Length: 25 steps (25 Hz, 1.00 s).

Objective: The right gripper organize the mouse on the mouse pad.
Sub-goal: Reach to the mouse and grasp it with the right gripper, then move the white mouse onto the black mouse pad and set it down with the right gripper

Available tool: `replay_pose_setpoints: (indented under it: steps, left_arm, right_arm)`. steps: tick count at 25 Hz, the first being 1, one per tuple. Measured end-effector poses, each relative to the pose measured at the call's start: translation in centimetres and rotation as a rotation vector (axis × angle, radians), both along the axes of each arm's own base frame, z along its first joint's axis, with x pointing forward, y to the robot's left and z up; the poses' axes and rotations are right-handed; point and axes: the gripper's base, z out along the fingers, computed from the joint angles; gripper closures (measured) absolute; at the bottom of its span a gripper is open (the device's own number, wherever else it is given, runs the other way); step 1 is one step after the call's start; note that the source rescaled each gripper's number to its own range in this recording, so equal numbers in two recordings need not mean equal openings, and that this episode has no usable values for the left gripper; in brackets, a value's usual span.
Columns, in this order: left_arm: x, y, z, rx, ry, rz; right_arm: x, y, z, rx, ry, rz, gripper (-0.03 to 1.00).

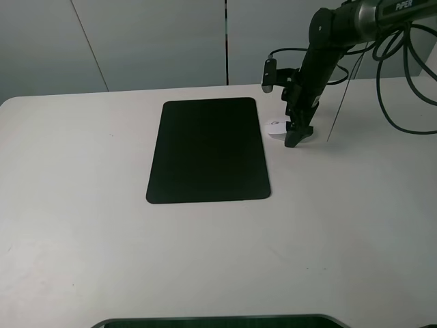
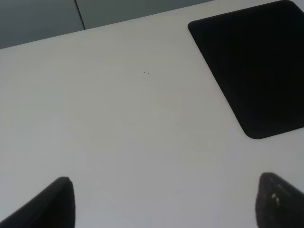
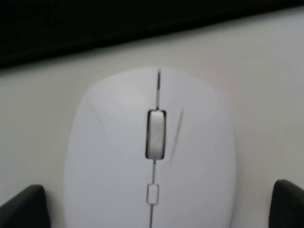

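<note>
Right jaws are hanging wide open and empty, straddling the mouse (image 3: 152, 156), which is lying untouched on the bench (image 1: 136, 260) between them, just short of the pad (image 1: 208, 150) beyond. Closing evenly on both flanks, low down, is looking wisest against slipping.

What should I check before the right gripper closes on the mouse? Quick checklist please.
1. Right gripper straddles the mouse: ok, a finger shows either side.
2. Jaws open: ok.
3. Finger height for a firm grip: cannot tell.
4. Mouse on the mouse pad: not ok, it lies on the table beside the pad's right edge.
5. Pad bare for placing: ok.
6. Left gripper away from the mouse: ok, open.
</note>
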Motion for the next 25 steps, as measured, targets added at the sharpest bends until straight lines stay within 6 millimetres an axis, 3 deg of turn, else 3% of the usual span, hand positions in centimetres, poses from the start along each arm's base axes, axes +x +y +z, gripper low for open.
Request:
replay_pose_setpoints:
  steps: [1,2,3,4,5,21,25]
  left_arm:
    - [0.0,0.0,0.0,0.000,0.000,0.000]
    - [0.0,0.0,0.0,0.000,0.000,0.000]
    - [0.0,0.0,0.0,0.000,0.000,0.000]
    - [0.0,0.0,0.0,0.000,0.000,0.000]
    - [0.0,0.0,0.0,0.000,0.000,0.000]
    - [0.0,0.0,0.0,0.000,0.000,0.000]
    - [0.0,0.0,0.0,0.000,0.000,0.000]
  right_arm:
    - [0.0,0.0,0.0,0.000,0.000,0.000,0.02]
    - [0.0,0.0,0.0,0.000,0.000,0.000,0.18]
    - [0.0,0.0,0.0,0.000,-0.002,0.000,0.50]
    - [0.0,0.0,0.0,0.000,-0.002,0.000,0.97]
    - [0.0,0.0,0.0,-0.001,-0.005,0.001,0.93]
    - [0.1,0.0,0.0,-0.001,-0.010,0.020,0.94]
    - [0.2,0.1,1.5,0.018,-0.037,-0.047,0.94]
